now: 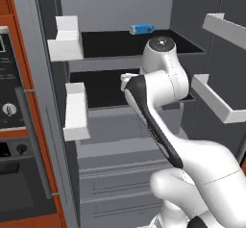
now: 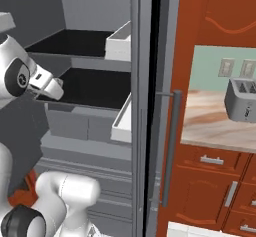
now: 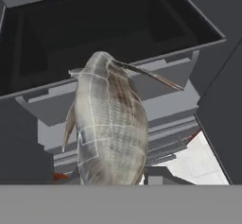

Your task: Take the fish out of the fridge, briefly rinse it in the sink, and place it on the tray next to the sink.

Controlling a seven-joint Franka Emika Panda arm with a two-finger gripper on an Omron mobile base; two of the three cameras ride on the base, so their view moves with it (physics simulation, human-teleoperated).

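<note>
Where the hand camera looks along the gripper, the fish (image 3: 109, 124) fills the middle of its picture, grey-silver and scaled, with a thin fin sticking out to one side, and it sits so close to the lens that it seems to be held at the hand, in front of the open fridge (image 1: 125, 68). The fingertips are hidden behind the fish, so I cannot tell how the jaws stand. Behind the fish runs a black shelf (image 3: 94, 34), with grey drawer fronts under it. From the left base view the white arm (image 1: 163, 92) reaches up in front of the lower black shelf, its hand turned away from that camera. A small blue box (image 1: 141, 28) lies at the back of the upper shelf, well apart from the arm. White door bins (image 1: 65, 42) hang on both sides. In the right base view a toaster (image 2: 241, 100) stands on the counter past the fridge door.
</note>
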